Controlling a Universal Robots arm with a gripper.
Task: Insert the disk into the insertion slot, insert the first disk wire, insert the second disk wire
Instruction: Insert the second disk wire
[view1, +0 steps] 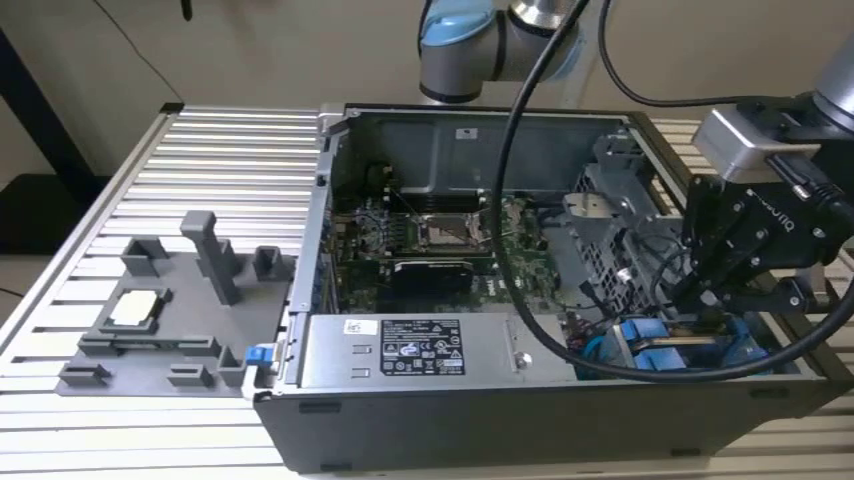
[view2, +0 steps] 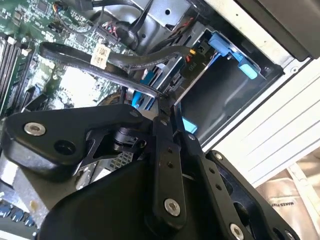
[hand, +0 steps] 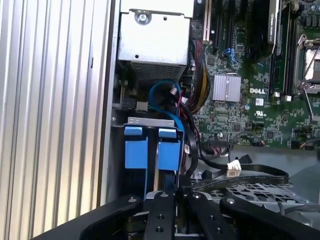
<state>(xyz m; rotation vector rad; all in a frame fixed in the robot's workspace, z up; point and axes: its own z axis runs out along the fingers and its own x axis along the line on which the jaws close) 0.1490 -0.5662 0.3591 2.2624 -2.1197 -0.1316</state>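
The pincer (view1: 703, 300) hangs low inside the open computer case (view1: 534, 420), at the corner toward the exterior view's right, right over the blue-framed drive bays. In both wrist views its two fingers (hand: 161, 210) stand close together with only a thin gap between them. Something slim and dark, seemingly a cable end, appears to sit in that gap, but I cannot tell whether the fingers truly grip it.

The disk (hand: 167, 155) looks to be already seated. In the first wrist view two blue caddy frames stand side by side in the slot (hand: 145, 121) of the drive cage, just ahead of the fingertips, and nothing of the disk lies loose outside the case. In the exterior view the same blue frames (view1: 665, 352) show just under the pincer. So the first step appears done.

The wire steps look to be the work in hand. A flat black cable (view2: 107, 59) with a white tag arcs across the second wrist view toward the bay, and its end runs in close to the fingertips. A blue cable (hand: 162, 90) loops behind the bays. Whether either wire is already plugged into the disk cannot be made out; the connectors are hidden behind the fingers.

A grey fixture tray (view1: 160, 330) sits on the ribbed tabletop (view1: 80, 240), well apart from the case.
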